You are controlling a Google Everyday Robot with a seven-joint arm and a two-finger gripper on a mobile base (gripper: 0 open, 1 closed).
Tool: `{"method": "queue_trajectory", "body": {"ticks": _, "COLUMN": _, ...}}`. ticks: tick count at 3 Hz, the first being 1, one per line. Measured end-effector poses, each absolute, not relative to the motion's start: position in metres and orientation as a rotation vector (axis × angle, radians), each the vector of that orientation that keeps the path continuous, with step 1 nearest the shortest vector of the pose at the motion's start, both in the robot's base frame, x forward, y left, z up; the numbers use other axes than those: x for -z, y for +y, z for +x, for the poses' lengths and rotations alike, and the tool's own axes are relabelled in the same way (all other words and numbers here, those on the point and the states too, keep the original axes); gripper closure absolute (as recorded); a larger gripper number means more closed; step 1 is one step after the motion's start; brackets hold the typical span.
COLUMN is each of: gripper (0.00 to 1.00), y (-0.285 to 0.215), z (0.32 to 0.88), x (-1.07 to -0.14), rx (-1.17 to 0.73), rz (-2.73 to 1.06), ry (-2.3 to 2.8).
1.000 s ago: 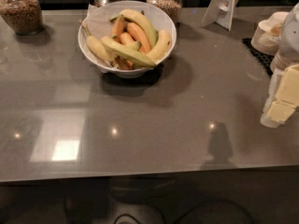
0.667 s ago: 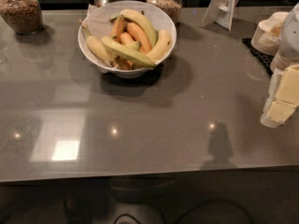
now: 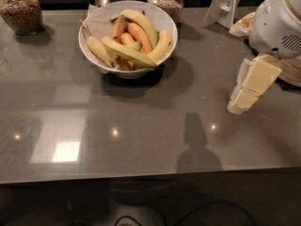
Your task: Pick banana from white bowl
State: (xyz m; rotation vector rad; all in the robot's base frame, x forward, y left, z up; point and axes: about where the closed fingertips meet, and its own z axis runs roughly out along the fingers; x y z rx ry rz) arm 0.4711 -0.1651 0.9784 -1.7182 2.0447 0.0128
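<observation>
while the banana [image 3: 129,53] lies in the white bowl [image 3: 168,25], pincer [image 3: 240,102] well apart at right, grip state unclear

End effector [image 3: 240,102]: at the right edge of the view, well right of the white bowl [image 3: 90,55] and nearer the front edge of the surface [image 3: 141,126] than the bowl is. It hangs below a rounded white wrist housing [image 3: 277,25], slanted down and to the left. Body cream-coloured, in two stepped blocks. Tip well above the surface; not touching it. Well apart from the bowl.
</observation>
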Motion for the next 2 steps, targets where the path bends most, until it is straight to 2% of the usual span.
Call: {"method": "queue_trajectory", "body": {"ticks": 2, "gripper": 0.00, "y": -0.096, "z": 0.534, "x": -0.992, "rx": -0.036, "rz": -1.540, "ry": 1.916}}
